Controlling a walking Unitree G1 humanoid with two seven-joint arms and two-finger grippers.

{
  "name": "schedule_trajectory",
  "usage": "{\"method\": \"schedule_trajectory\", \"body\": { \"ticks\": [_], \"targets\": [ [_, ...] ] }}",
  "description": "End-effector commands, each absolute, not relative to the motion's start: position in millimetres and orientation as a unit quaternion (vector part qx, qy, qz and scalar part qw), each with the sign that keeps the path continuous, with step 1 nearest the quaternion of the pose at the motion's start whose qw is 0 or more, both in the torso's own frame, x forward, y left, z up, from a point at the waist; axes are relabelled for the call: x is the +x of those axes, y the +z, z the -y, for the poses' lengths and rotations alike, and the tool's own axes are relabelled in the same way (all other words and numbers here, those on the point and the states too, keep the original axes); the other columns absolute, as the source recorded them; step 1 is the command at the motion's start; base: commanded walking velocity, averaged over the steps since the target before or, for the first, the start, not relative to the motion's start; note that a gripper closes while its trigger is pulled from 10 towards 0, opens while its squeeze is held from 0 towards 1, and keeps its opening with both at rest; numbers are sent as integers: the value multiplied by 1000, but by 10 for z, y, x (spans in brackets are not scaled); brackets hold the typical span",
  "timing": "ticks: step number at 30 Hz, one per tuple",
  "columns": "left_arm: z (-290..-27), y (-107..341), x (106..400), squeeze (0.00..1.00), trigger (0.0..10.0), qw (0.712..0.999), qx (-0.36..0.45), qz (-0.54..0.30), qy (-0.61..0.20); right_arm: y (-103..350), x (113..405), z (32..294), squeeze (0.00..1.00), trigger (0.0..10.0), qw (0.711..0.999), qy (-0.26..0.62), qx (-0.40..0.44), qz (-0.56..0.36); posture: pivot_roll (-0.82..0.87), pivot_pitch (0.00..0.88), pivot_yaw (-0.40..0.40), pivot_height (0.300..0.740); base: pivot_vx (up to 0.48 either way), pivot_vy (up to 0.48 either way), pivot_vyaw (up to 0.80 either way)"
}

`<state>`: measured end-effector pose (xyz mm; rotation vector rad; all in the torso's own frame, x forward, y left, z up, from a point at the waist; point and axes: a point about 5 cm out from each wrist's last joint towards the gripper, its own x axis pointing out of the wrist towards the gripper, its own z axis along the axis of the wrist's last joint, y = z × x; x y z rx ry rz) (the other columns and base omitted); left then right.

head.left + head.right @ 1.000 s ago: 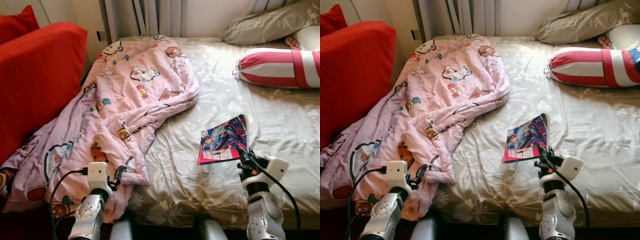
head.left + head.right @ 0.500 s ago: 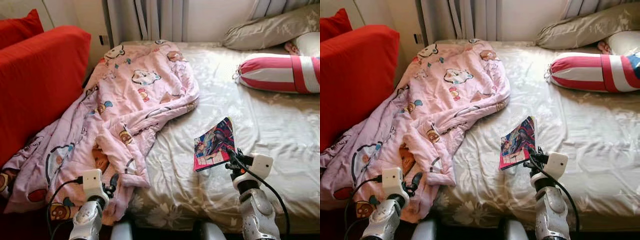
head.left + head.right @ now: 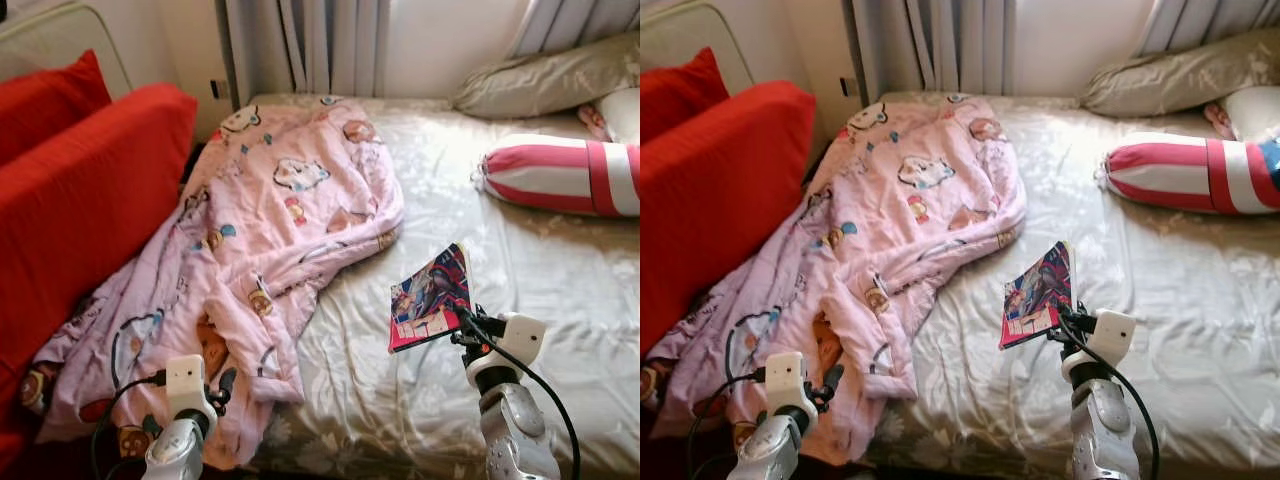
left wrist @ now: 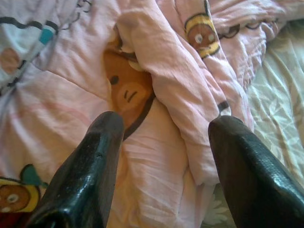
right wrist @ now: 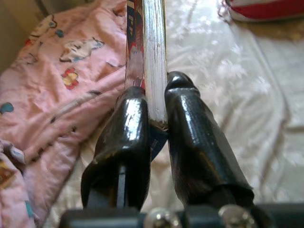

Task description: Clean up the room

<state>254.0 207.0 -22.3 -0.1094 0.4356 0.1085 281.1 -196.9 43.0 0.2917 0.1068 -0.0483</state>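
Observation:
A colourful comic book [image 3: 430,297] is lifted off the bed, tilted up on its edge, with my right gripper [image 3: 465,325] shut on its lower corner. In the right wrist view its white page edge [image 5: 155,57] stands between the two black fingers [image 5: 128,137]. A pink cartoon-print quilt [image 3: 270,240] lies crumpled across the left half of the bed and hangs over its front edge. My left gripper [image 3: 222,385] hovers open just above the quilt's hanging fold [image 4: 156,142], fingers [image 4: 90,166] apart with nothing between them.
The bed [image 3: 560,290] has a pale floral sheet. A red and white striped bolster [image 3: 560,175] and a beige pillow [image 3: 550,75] lie at its far right. A red sofa [image 3: 80,200] with a red cushion stands close on the left. Curtains [image 3: 310,45] hang behind.
The right gripper has kept the comic book raised and tilted on edge. The camera has tilted up and turned a little left, showing more sofa. The left gripper has stayed open.

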Motion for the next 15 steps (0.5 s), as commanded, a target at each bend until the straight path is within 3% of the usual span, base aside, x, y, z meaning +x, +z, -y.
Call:
{"method": "schedule_trajectory", "body": {
  "ticks": [1,15],
  "targets": [
    [-2085,-285,2483,0,10000,969,-45,-237,54,531,2875,1969,0,10000,989,-21,144,-31,82,0,-44,740,0,0,0],
    [-2180,-553,2171,0,10000,937,-22,-341,68,510,2913,1977,0,10000,988,-38,141,-40,72,0,-38,740,0,0,0]
  ]
}}
